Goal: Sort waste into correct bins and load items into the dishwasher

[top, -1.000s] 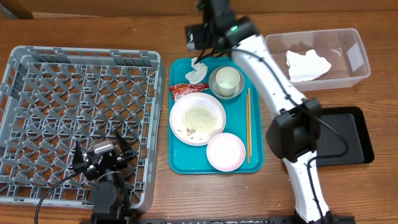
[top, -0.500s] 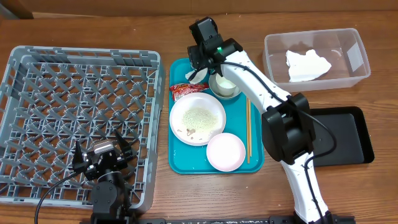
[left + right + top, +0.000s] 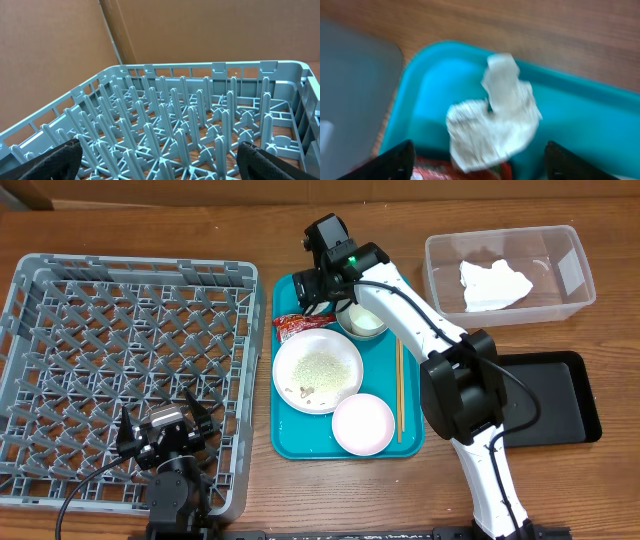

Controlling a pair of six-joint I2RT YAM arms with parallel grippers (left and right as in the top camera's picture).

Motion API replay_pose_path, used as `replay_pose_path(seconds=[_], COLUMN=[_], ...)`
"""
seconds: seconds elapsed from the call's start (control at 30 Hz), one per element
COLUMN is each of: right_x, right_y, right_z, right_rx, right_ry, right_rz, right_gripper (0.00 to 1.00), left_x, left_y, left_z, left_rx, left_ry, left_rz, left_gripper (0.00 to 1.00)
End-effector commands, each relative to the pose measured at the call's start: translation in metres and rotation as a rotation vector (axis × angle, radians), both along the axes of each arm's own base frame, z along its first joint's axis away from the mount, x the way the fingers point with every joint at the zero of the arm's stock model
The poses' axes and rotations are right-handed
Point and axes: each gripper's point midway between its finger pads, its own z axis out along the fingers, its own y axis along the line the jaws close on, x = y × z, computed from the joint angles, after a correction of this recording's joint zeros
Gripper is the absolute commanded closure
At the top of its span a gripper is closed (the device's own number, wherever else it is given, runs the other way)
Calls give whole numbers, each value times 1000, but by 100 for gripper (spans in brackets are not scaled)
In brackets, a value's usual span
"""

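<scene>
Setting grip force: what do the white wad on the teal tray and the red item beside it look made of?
White wad: probably paper, matte, softly creased and crumpled. Red wrapper: likely thin plastic film, shiny and wrinkled; too small to be sure.

Blurred right wrist view: the napkin (image 3: 492, 120) shows soft-edged on the teal tray (image 3: 435, 85), the red wrapper (image 3: 470, 172) is cut off by the bottom edge, and only the fingertips (image 3: 390, 162) of the right gripper (image 3: 480, 167) show at the lower corners. From overhead, the right arm (image 3: 400, 290) largely hides that napkin and part of the metal bowl (image 3: 358, 334)
</scene>
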Motion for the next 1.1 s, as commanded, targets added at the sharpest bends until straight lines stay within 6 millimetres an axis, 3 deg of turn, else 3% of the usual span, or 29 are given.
replay_pose_path(seconds=[0.0,0.2,0.33,0.57,0.8,0.87,0.93,1.07], right_x=[8,27,31,28,24,22,22,24], right_y=[16,24,32,16,2,1,1,6], right_z=[13,12,-20,-60,-64,-66,-65,-56], right_rx=[51,-14,-49,-151,-234,-242,-244,-233], right_ry=[-51,-186,-195,-154,-145,-139,-140,-154], right_rz=[16,-41,-45,-72,-78,-70,-67,-66], right_gripper=[23,29,29,29,30,42,60,84], left_x=[-1,-1,-1,-1,-1,-1,-1,-1], left_y=[1,1,1,1,1,1,1,1], left_z=[0,0,0,0,0,0,0,0], left_rx=[14,14,14,14,14,14,14,14], left_ry=[4,4,4,4,4,4,4,4], left_rz=[6,6,7,6,6,7,6,6], left_gripper=[0,0,0,0,0,0,0,0])
